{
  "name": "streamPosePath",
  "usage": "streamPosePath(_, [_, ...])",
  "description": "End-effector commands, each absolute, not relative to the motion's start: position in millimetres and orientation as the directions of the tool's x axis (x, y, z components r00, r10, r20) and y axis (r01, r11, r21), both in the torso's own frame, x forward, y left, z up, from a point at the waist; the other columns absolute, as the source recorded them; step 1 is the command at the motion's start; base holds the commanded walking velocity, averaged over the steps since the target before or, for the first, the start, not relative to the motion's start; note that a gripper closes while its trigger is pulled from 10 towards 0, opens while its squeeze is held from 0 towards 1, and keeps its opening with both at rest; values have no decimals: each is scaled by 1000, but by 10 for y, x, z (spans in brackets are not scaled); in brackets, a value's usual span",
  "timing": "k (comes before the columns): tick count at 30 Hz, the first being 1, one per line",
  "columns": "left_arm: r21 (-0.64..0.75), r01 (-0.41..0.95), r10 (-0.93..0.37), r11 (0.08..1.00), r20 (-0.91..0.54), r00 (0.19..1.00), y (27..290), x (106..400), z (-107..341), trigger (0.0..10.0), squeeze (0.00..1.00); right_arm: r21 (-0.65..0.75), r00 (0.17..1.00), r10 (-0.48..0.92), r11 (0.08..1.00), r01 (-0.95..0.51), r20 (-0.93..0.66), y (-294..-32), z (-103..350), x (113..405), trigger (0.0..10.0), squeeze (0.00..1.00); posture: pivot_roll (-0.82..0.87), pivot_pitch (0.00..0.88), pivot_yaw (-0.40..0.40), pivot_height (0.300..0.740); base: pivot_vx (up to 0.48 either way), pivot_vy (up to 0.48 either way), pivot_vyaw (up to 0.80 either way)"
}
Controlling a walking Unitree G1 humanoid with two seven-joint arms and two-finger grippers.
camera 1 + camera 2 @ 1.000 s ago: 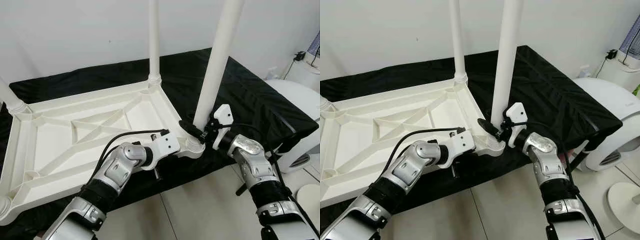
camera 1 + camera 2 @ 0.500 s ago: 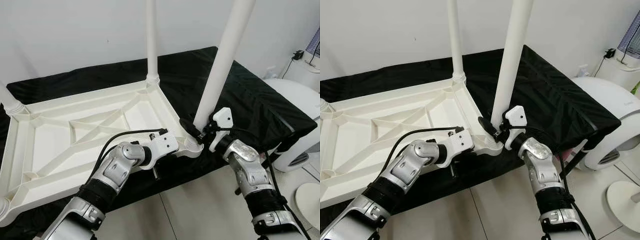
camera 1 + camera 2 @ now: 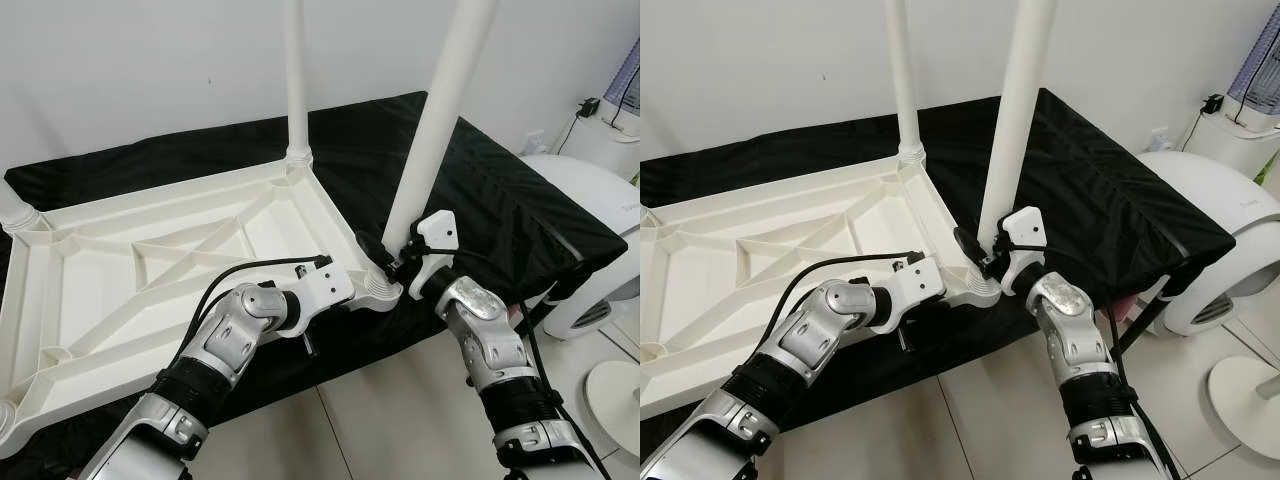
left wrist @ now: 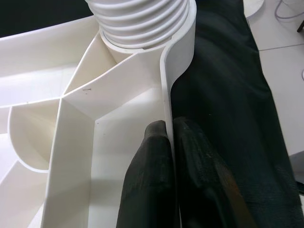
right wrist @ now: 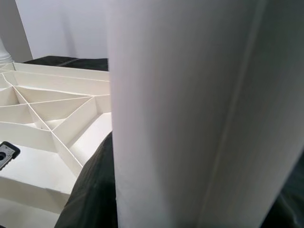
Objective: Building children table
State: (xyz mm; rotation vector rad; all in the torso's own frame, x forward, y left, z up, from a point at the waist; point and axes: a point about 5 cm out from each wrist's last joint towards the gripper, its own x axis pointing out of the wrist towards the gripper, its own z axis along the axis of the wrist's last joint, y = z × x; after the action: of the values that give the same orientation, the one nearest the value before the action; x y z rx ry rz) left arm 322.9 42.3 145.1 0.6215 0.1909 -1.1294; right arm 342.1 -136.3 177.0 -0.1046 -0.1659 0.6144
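Observation:
A white plastic children's table top (image 3: 150, 270) lies upside down on a black-covered surface, ribs facing up. White legs stand in its corners: one at the far corner (image 3: 294, 80), one at the near right corner (image 3: 430, 140). My left gripper (image 4: 170, 142) is shut on the table's side rim (image 4: 167, 85) just beside the near-right threaded socket (image 4: 142, 23). My right gripper (image 3: 385, 255) is shut on the base of the near-right leg (image 5: 190, 118), one black finger (image 5: 90, 190) against it.
A black cloth (image 3: 500, 200) covers the work surface, whose front edge drops to a tiled floor (image 3: 400, 420). A white rounded appliance (image 3: 600, 230) and a round white base (image 3: 615, 395) stand at the right. A white wall runs behind.
The whole picture shifted slightly as the camera moved. My right arm has edged in closer to the leg's base; both grippers keep their holds.

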Motion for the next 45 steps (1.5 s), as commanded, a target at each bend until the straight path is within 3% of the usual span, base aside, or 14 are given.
streamPosePath(1, [378,879,-793,292,-418,443,395,3200,1436,10000,0,-47,853,514,853,-520,-92,-1445,1294,3391,10000,0,-93,103,49,740,0,0,0])
streamPosePath(25, [379,876,-789,299,-417,451,420,3209,1443,10000,0,-48,892,445,892,-450,-80,-1322,1337,3386,10000,0,-91,111,53,740,0,0,0])
streamPosePath(29, [379,876,-789,299,-418,450,419,3205,1439,10000,0,-19,914,401,915,-403,-60,-1270,1341,3369,10000,0,-92,111,53,740,0,0,0])
streamPosePath(32, [380,876,-791,297,-416,449,410,3207,1444,10000,0,21,958,287,958,-287,-19,-1187,1382,3359,10000,0,-92,111,53,740,0,0,0])
streamPosePath(45, [382,876,-791,296,-415,449,407,3205,1448,10000,0,53,988,151,987,-153,40,-1046,1465,3295,10000,0,-90,112,50,740,0,0,0])
